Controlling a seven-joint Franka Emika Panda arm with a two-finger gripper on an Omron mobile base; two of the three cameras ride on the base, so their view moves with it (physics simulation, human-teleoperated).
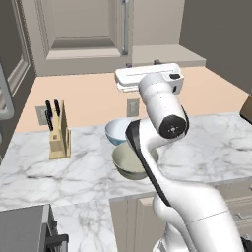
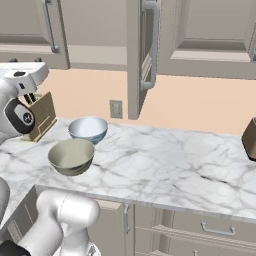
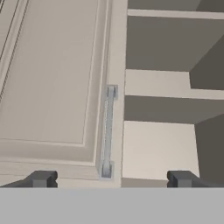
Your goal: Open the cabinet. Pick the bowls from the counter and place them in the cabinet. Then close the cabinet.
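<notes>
Left base view: at far left we see a wooden knife block (image 1: 60, 139) with dark handles standing on the white marble counter (image 1: 206, 147), beside a wall outlet (image 1: 41, 114) on the peach wall. Moving right, the pale blue-white bowl (image 1: 117, 130) sits toward the wall, and the olive-beige bowl (image 1: 129, 164) sits just in front of it, nearer the counter's edge; from here we cannot tell whether their rims touch. The white arm (image 1: 162, 113) rises in front of both bowls, its hand lifted toward the cabinet (image 1: 83, 34) above.

In the right base view, the knife block (image 2: 41, 116) again stands at left, partly behind the arm. The olive-beige bowl (image 2: 71, 156) and the blue-white bowl (image 2: 88, 129) rest upright on the counter (image 2: 165, 165), close together. Right of them, one door of the cabinet (image 2: 134, 55) stands swung out toward us, edge-on, its long metal bar handle (image 2: 151, 47) facing right; a second outlet (image 2: 116, 108) shows on the wall beside it. At far right a dark brown object (image 2: 250, 137) sits at the frame's edge.

In the hand view, we look at the closed left door (image 3: 52, 78) with its vertical handle (image 3: 108, 131), and, to its right, the opened half with beige shelves (image 3: 162, 83). The gripper (image 3: 111, 178) hovers apart from the door, jaws spread wide and gripping nothing.
</notes>
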